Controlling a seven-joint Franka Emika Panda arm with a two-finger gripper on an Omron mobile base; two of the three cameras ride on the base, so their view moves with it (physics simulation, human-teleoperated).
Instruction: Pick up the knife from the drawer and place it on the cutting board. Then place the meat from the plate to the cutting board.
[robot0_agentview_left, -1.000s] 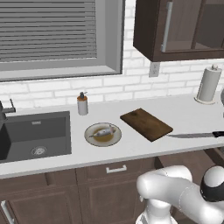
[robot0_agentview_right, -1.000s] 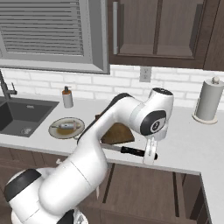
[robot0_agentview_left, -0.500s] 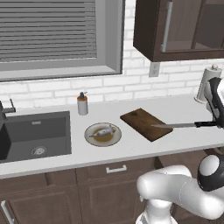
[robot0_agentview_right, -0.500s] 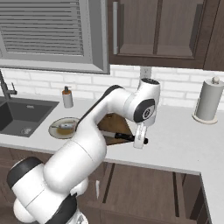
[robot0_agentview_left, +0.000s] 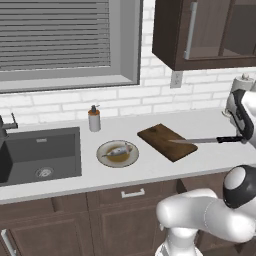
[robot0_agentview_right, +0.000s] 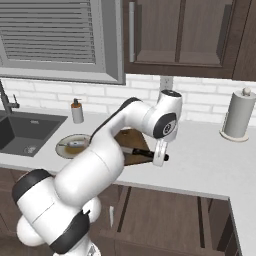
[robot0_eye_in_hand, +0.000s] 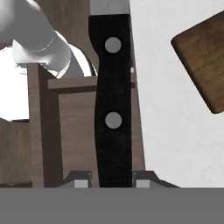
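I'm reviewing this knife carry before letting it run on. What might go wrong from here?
The hand grips the knife only at the handle end, so the long blade may swing or slip. Its tip hangs over the cutting board near the edge; released carelessly, it might land half off. A low sweep might reach the plate and its meat.

silver-bladed, black-handled knife (robot0_agentview_left: 205, 140) held level, tip over the dark cutting board (robot0_agentview_left: 166, 141); pale meat (robot0_agentview_left: 118, 150) on the plate (robot0_agentview_left: 106, 159).

A pale grey kitchen counter (robot0_agentview_left: 150, 167) holds a sunken dark sink (robot0_agentview_left: 42, 155), a small soap bottle (robot0_agentview_left: 93, 119), a round plate (robot0_agentview_left: 118, 153), a dark wooden cutting board (robot0_agentview_left: 165, 141), and a paper towel roll (robot0_agentview_right: 236, 116) at the far right.
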